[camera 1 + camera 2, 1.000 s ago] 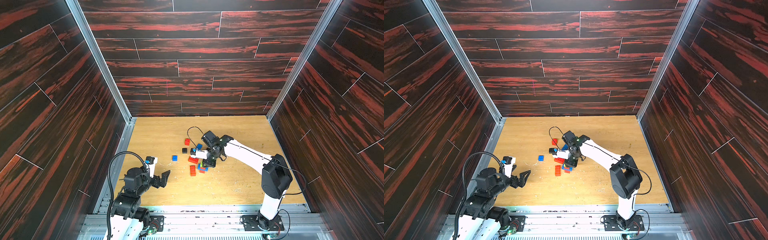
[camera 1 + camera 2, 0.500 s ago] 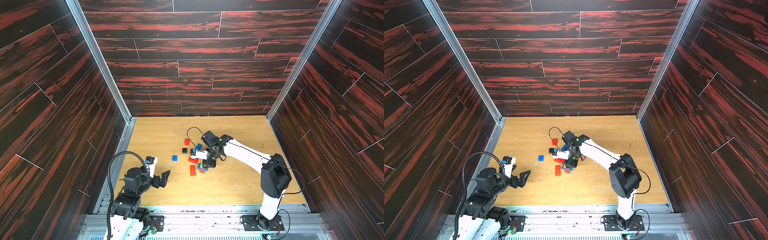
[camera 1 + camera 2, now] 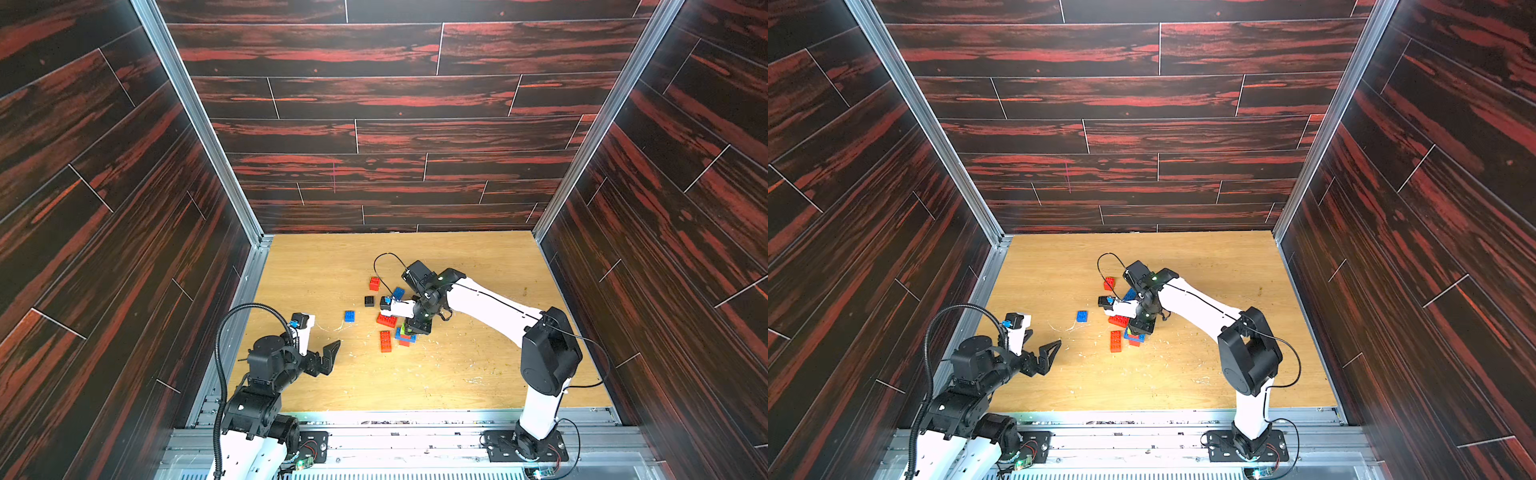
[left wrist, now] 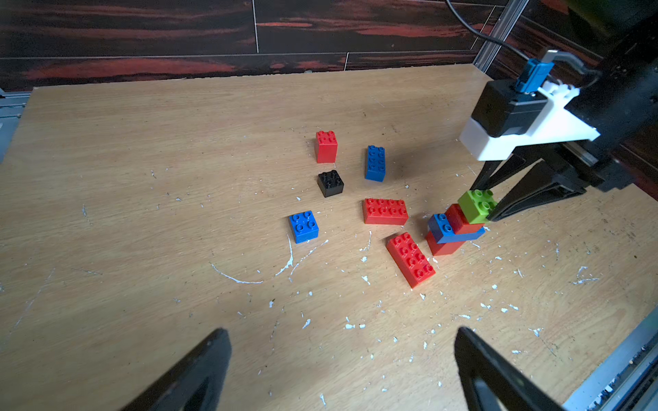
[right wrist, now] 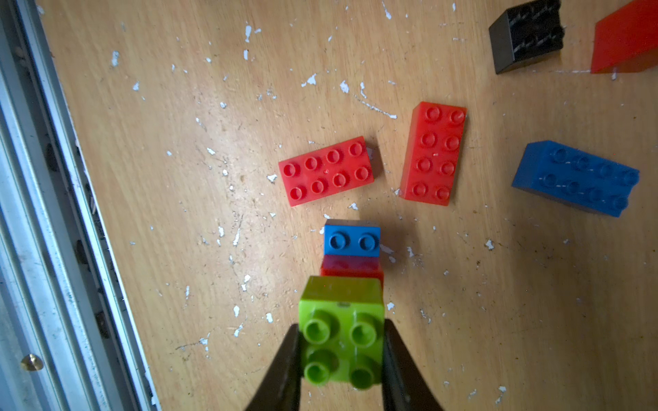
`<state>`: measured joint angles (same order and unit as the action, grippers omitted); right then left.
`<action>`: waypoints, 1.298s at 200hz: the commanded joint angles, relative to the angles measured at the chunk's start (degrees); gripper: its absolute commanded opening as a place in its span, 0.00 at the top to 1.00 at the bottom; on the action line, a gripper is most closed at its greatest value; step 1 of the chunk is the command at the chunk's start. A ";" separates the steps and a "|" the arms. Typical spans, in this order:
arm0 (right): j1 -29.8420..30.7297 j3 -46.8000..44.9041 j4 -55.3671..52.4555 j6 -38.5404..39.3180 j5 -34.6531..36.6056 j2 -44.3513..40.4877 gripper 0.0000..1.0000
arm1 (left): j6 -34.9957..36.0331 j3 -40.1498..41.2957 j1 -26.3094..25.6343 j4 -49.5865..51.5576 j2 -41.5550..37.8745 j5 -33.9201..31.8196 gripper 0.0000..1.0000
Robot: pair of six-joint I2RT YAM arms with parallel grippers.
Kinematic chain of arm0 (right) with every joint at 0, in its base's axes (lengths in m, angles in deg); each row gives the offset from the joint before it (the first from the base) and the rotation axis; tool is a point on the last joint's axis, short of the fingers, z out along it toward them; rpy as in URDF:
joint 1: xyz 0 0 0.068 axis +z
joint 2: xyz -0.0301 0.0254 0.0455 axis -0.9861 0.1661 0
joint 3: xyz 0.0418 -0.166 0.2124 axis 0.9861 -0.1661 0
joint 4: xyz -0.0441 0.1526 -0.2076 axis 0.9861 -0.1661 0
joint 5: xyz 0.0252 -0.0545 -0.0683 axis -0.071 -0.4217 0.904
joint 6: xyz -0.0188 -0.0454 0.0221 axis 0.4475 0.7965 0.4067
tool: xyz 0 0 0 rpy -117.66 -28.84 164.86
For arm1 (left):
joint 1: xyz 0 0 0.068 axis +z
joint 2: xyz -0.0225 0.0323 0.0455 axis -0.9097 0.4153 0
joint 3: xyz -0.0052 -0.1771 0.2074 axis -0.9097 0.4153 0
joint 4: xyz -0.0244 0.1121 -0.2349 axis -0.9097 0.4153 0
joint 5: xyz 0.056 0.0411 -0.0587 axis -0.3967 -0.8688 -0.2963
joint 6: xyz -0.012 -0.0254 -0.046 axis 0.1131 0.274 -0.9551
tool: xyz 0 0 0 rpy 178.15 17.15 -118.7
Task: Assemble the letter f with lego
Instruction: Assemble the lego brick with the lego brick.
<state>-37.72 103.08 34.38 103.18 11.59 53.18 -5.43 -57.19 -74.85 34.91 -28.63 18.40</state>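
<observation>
Barely anything has shifted in the last second: the right gripper [image 5: 341,356] pinches the lime green brick [image 4: 477,204] atop the stack [image 4: 450,235], mid-bench [image 3: 478,374].

Likely step: seating green on the stack. Next calls for a straight press down, then letting go. The left gripper [image 4: 341,332] hangs spread wide near the bench's left edge. Two red oblong bricks [image 4: 384,211] lie just beside the stack and could be nudged. The black brick [image 4: 330,183] sits clear, toward the far edge.

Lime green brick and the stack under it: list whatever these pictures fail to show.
- Seating of the lime green brick on the red brick: right wrist view, the green one covers the joint.
- Bottom red brick: left wrist view, mostly hidden under the blue brick.
- Stack in both top views: too small, partly behind the right pincer.
</observation>
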 commanded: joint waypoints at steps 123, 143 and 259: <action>-0.16 1.01 -3.54 1.24 0.34 3.72 0.76 | 0.42 -0.06 -0.20 0.14 -0.58 0.43 0.00; -0.18 1.60 -4.65 0.81 1.66 4.36 0.76 | 0.31 -0.06 -0.19 0.08 -0.64 0.35 0.00; 0.29 3.00 -8.28 -3.57 0.61 5.74 0.77 | 0.22 -0.03 -0.21 0.12 -0.72 -0.10 0.00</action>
<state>-37.70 106.86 30.86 101.36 12.59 56.38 -5.45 -57.19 -74.85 34.91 -28.65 18.38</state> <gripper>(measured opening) 0.324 0.999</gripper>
